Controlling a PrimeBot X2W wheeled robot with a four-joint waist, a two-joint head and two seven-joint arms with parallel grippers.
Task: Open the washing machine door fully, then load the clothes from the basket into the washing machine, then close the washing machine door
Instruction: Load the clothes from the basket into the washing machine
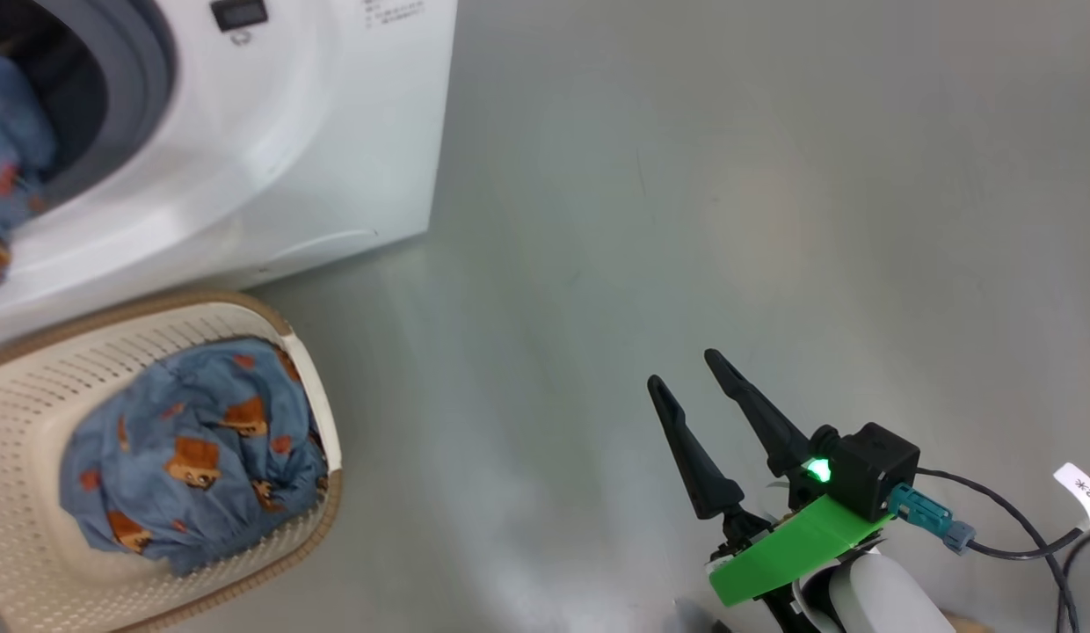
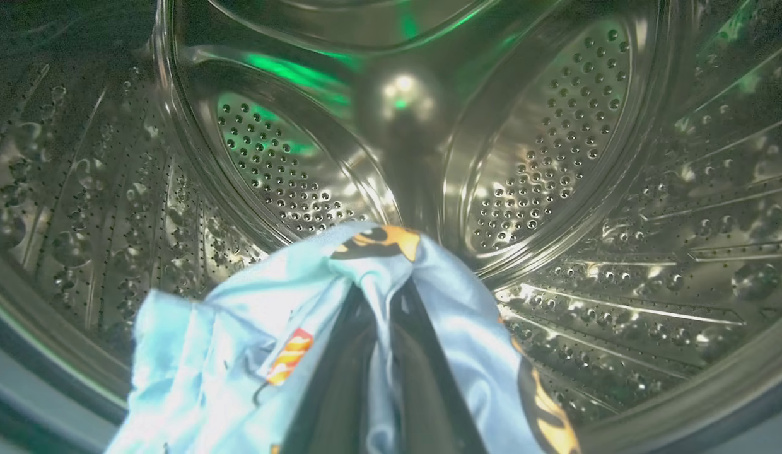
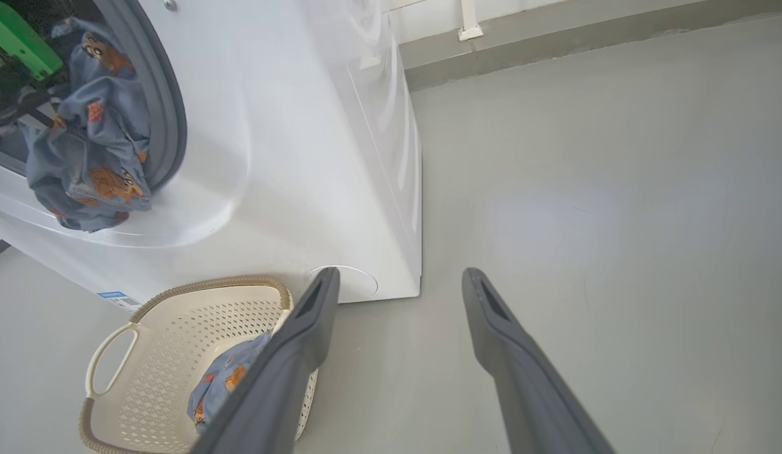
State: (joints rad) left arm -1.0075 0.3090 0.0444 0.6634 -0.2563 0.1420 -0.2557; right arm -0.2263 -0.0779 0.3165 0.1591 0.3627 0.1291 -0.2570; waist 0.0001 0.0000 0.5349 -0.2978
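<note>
Clothes clenched in the left pincer hang through the washing machine mouth, partly inside its drum. Loading is under way; the next move, I judge, is to reach deeper and let go. Another garment lies in the basket in front of the machine. Well off to the machine's side, the right pincer gapes empty.

Washer finished in glossy white, drum inside it made of shiny perforated steel, soft cloth, basket beside washer moulded in matt plastic, floor smooth.
</note>
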